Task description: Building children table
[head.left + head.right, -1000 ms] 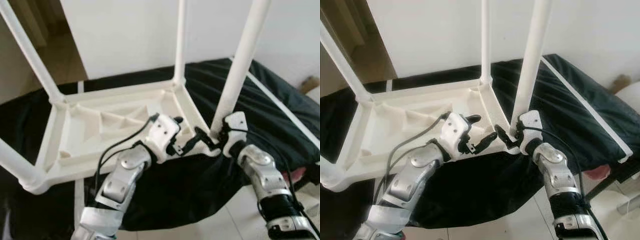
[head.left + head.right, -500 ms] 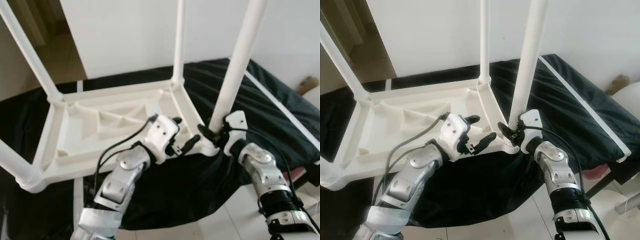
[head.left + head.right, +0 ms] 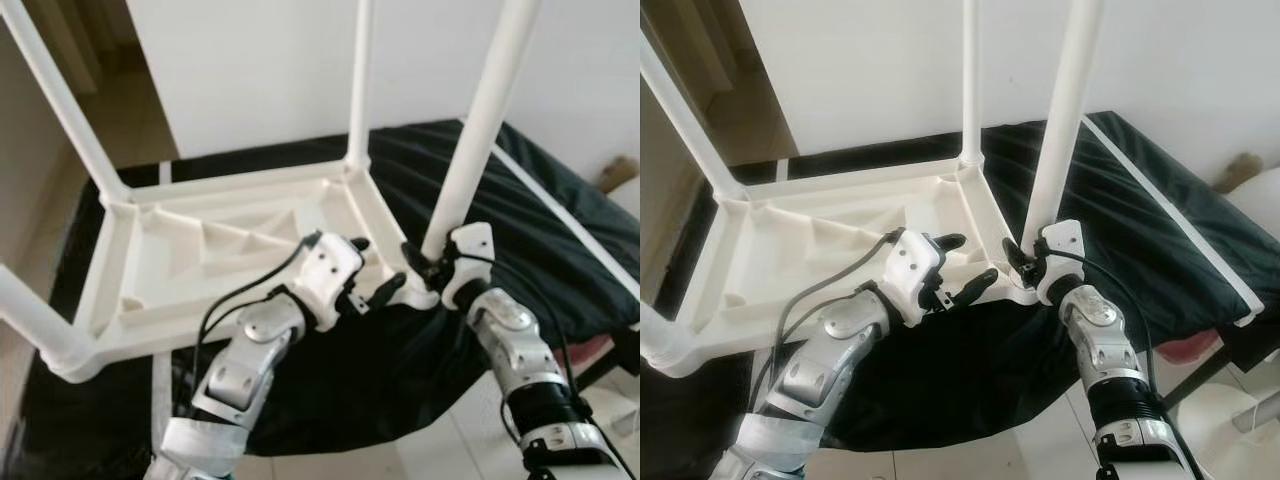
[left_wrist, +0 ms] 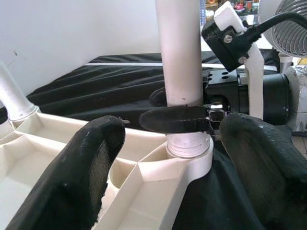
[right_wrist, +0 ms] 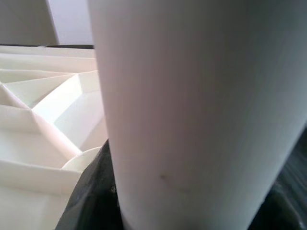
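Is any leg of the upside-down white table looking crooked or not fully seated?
The near right leg leans, though perspective may exaggerate that. The right gripper is clamped around its base at the corner socket.

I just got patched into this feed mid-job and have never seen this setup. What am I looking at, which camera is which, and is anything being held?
This is a humanoid robot with two silver arms, each ending in two black fingers. The two wide pictures come from its head, looking down; the two close-ups come from cameras on its wrists.

A white plastic children's table lies upside down on a black cloth, its legs pointing up. The right gripper is closed around the near right leg, just above the corner socket; the right wrist view shows that leg up close. The left gripper is open beside that corner, gripping nothing, and its camera looks at the same joint.
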Motion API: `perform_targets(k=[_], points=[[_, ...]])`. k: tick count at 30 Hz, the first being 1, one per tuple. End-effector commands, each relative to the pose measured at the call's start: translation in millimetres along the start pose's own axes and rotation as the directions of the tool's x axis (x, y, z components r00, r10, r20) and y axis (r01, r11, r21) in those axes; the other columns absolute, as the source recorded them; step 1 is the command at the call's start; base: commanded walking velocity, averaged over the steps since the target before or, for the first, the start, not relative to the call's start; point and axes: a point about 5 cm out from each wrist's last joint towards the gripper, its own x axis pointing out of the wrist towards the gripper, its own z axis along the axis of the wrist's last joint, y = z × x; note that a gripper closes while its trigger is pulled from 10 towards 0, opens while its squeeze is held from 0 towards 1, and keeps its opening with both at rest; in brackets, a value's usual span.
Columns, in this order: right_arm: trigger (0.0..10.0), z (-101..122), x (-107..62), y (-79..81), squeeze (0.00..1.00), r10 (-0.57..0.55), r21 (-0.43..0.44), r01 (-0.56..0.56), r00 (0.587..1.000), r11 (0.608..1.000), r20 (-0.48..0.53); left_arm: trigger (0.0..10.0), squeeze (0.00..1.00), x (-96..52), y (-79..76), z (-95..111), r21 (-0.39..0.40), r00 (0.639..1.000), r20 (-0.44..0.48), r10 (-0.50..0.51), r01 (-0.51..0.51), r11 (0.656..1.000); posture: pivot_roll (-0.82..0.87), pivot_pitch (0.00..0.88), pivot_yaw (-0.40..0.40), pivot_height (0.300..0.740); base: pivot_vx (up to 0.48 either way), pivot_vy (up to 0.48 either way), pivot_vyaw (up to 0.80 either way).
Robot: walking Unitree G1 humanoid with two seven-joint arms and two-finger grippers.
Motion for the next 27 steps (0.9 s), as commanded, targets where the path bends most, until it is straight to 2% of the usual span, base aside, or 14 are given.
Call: perform_targets(k=[1, 3, 4, 5, 7, 10, 11, 13, 14, 18, 27], points=[[10.0, -17.2, -6.6, 4.1, 0.0, -0.136, 0.064, 0.142, 0.987, 0.988, -0.081, 10.0, 0.0, -0.4, -3.7, -1.1, -0.007, 1.0, -0.006, -0.013, 0.013, 1.0, -0.01, 0.0, 0.025, 0.74, 0.0, 0.0, 0.0], [10.0, -16.8, -6.6, 6.3, 0.0, -0.165, 0.073, 0.171, 0.983, 0.983, -0.082, 10.0, 0.0, -0.5, -4.1, -1.4, -0.008, 1.0, -0.007, -0.013, 0.013, 1.0, -0.01, 0.0, 0.025, 0.74, 0.0, 0.0, 0.0], [10.0, -17.5, -8.1, 11.8, 0.0, -0.258, 0.082, 0.265, 0.962, 0.961, -0.092, 10.0, 0.0, -0.8, -5.3, -1.7, -0.01, 1.0, -0.008, -0.015, 0.015, 1.0, -0.01, 0.0, 0.021, 0.74, 0.0, 0.0, 0.0], [10.0, -17.8, -9.0, 14.0, 0.0, -0.287, 0.082, 0.295, 0.953, 0.952, -0.097, 10.0, 0.0, -0.8, -5.6, -1.7, -0.011, 1.0, -0.008, -0.016, 0.016, 1.0, -0.01, 0.0, 0.021, 0.74, 0.0, 0.0, 0.0], [10.0, -18.0, -9.5, 15.3, 0.0, -0.303, 0.082, 0.311, 0.948, 0.947, -0.1, 10.0, 0.0, -0.8, -5.8, -1.7, -0.011, 1.0, -0.008, -0.016, 0.016, 1.0, -0.01, 0.0, 0.021, 0.74, 0.0, 0.0, 0.0], [10.0, -20.8, -13.0, 24.0, 0.0, -0.396, 0.106, 0.409, 0.91, 0.906, -0.122, 10.0, 0.0, -0.3, -6.5, -1.5, -0.015, 1.0, -0.005, -0.011, 0.011, 1.0, -0.02, 0.0, 0.007, 0.74, 0.0, 0.0, 0.0], [10.0, -20.8, -13.0, 24.0, 0.0, -0.396, 0.106, 0.409, 0.91, 0.906, -0.122, 10.0, 0.0, -0.3, -6.5, -1.5, -0.015, 1.0, -0.005, -0.011, 0.011, 1.0, -0.02, 0.0, 0.007, 0.74, 0.0, 0.0, 0.0], [10.0, -19.9, -14.5, 27.5, 0.0, -0.521, 0.134, 0.538, 0.841, 0.832, -0.146, 10.0, 0.0, -0.4, -8.1, -2.7, -0.022, 1.0, -0.006, -0.008, 0.008, 1.0, -0.02, 0.0, 0.009, 0.74, 0.0, 0.0, 0.0], [10.0, -19.3, -14.6, 28.5, 0.0, -0.534, 0.138, 0.553, 0.832, 0.822, -0.151, 10.0, 0.0, -0.4, -8.6, -2.9, -0.023, 1.0, -0.007, -0.01, 0.01, 1.0, -0.02, 0.0, 0.009, 0.74, 0.0, 0.0, 0.0], [10.0, -14.1, -12.3, 35.8, 0.0, -0.519, 0.137, 0.536, 0.843, 0.833, -0.14, 10.0, 0.0, 0.3, -10.6, -2.7, -0.025, 1.0, -0.005, -0.025, 0.025, 0.999, -0.03, 0.0, 0.013, 0.74, 0.0, 0.0, 0.0], [10.0, -11.4, -14.8, 38.1, 0.0, -0.521, 0.104, 0.533, 0.844, 0.839, -0.126, 10.0, 0.0, 2.1, -6.9, -1.7, -0.016, 1.0, -0.004, -0.028, 0.028, 0.999, -0.04, 0.0, 0.019, 0.74, 0.0, 0.0, 0.0]])
